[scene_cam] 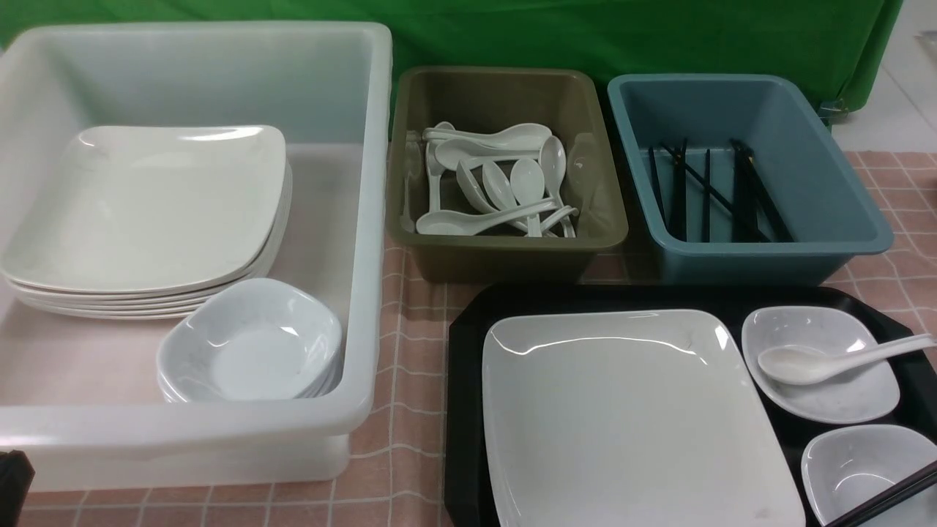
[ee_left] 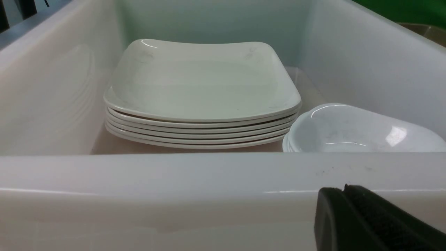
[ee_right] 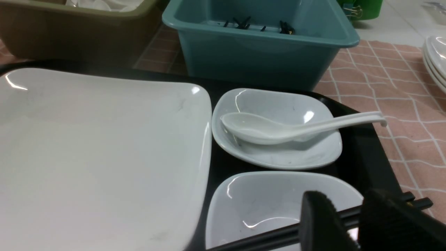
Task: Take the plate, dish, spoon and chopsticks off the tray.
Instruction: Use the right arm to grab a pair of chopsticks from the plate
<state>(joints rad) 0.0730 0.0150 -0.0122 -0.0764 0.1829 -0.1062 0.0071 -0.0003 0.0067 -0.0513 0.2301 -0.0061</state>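
Four sorts of ware sit on the tray [scene_cam: 465,380], none cleared yet. The plate [scene_cam: 629,417] fills the tray's left part. The spoon [scene_cam: 820,360] rests in the far dish [scene_cam: 842,399] on the tray's right side, its handle poking out past the tray's right rim. The chopsticks [scene_cam: 889,494] bridge the near dish [scene_cam: 856,461] at the tray's near right corner. That lifts them clear of the tray's floor, so I'd say they are the easiest first pick.

The right gripper [ee_right: 348,209] hovers just over them with its jaws partly apart. The sticks run across the gap and nothing is pinched.

Beyond the tray, the blue tub [scene_cam: 805,241] holds more sticks and the olive tub [scene_cam: 512,256] holds spoons. The white bin [scene_cam: 183,432] to the tray's left stacks plates and dishes, which looks like a home for each item. The left gripper [ee_left: 343,191] waits clenched and empty outside that bin's near wall.
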